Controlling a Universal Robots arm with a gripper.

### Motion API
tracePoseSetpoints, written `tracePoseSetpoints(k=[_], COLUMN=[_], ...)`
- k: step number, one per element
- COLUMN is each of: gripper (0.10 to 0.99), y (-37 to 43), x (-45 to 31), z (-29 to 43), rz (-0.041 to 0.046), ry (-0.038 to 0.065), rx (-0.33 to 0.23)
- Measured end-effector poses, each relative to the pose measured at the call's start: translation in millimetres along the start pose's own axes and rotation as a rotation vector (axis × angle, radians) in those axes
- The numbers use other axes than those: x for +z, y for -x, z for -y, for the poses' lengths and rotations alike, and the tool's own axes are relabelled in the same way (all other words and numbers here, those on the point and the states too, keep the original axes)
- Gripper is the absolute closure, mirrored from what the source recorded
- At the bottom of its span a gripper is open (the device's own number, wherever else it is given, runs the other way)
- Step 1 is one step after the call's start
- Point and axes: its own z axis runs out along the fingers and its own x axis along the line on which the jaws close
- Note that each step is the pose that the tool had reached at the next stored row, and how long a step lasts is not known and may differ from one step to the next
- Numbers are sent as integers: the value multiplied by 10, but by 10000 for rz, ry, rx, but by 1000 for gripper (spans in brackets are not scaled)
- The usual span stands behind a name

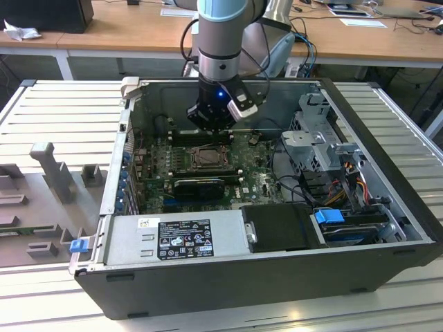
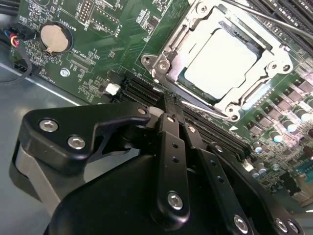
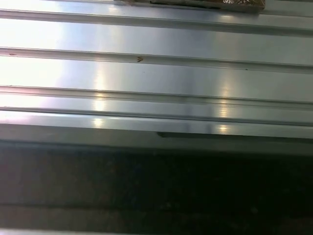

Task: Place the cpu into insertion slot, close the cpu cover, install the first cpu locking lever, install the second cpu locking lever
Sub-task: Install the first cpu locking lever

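Note:
In the second wrist view the pale silvery cpu (image 2: 220, 61) lies flat in the insertion slot (image 1: 208, 158) on the green board. The silver cpu cover (image 2: 168, 51) is folded down around it, and the chip shows through its window. One thin wire lever (image 2: 208, 107) runs along the socket's side nearest my fingers. Another lever (image 2: 266, 18) runs along the far side. My gripper (image 2: 166, 104) is shut, its black fingers pressed together with nothing seen between them. The tips sit just beside the near lever. In the exterior view the gripper (image 1: 211, 123) hangs inside the case, just behind the socket.
The open computer case (image 1: 387, 138) rests on a ribbed metal table (image 3: 146, 73). Black memory slots (image 2: 142, 88) flank the socket and a coin battery (image 2: 53, 38) sits farther off. A power supply (image 1: 173, 235), drive cage (image 1: 318, 138) and cables fill the case's front and the exterior view's right.

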Motion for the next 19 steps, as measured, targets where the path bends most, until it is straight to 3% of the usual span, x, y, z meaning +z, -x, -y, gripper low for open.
tracePoseSetpoints(k=[6, 8, 9, 12, 15, 19], gripper=[980, 980, 980, 980, 980, 980], y=[0, -1, -2, -4, -3, 1], x=[31, 52, 63, 94, 96, -49], z=[4, 8, 15, 37, 38, 31], rz=[-1, -3, -7, -10, 2, 5], ry=[-17, -59, -139, -137, 74, 81], rx=[-2, -3, -5, -5, 0, 1])
